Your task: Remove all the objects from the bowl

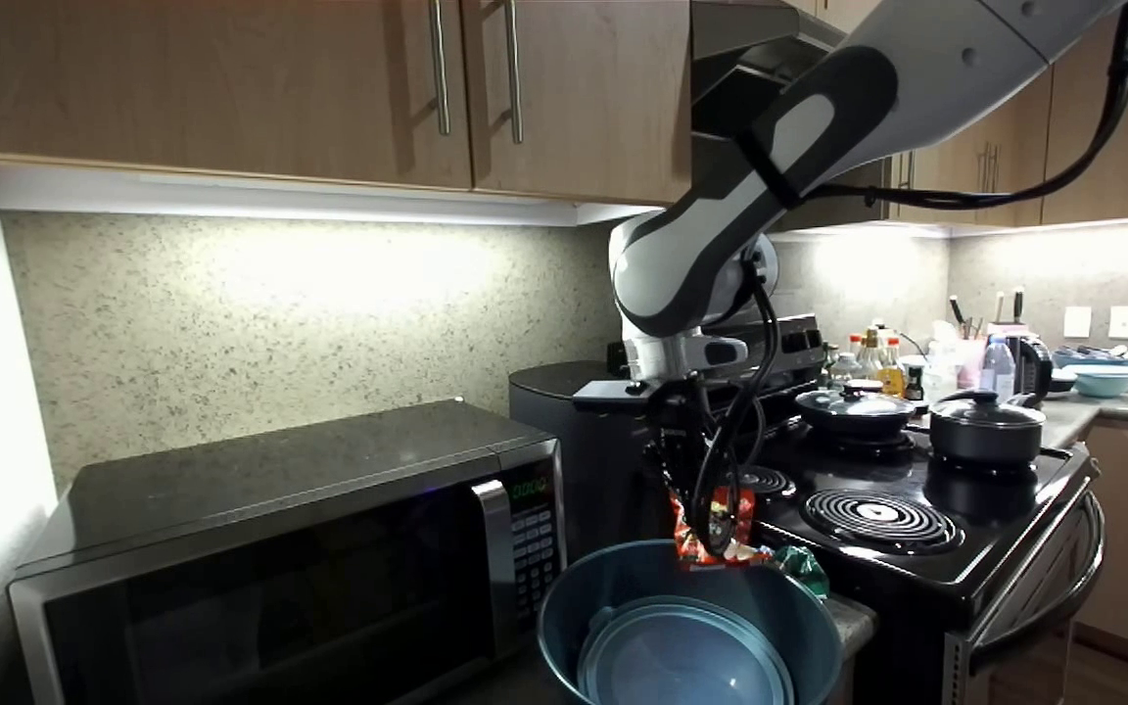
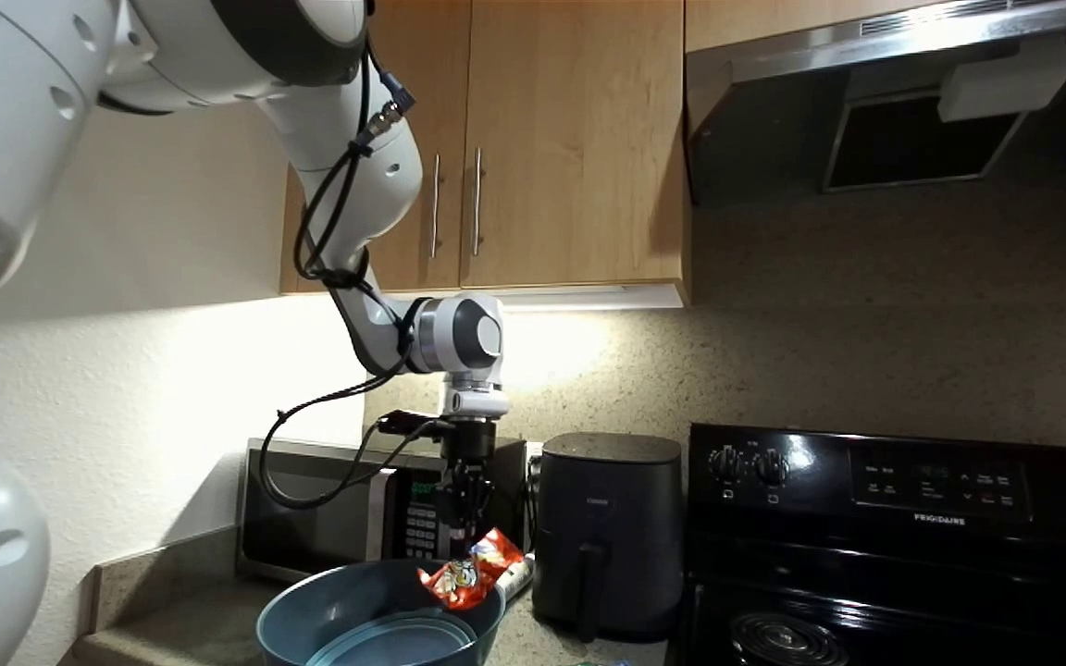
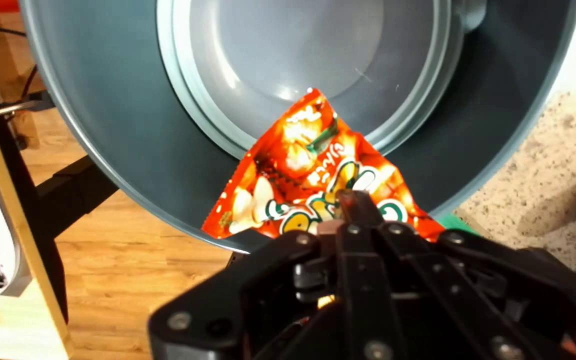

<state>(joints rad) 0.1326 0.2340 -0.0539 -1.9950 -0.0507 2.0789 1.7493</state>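
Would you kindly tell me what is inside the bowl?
A round rimmed piece, perhaps a lid, lies in the bowl; what's beneath it is hidden. In the wrist view, the red packet covers part of both.

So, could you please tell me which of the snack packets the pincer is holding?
The red-orange snack packet is the one pinched in the pincer; the green packet lies ungripped, outside the blue bowl.
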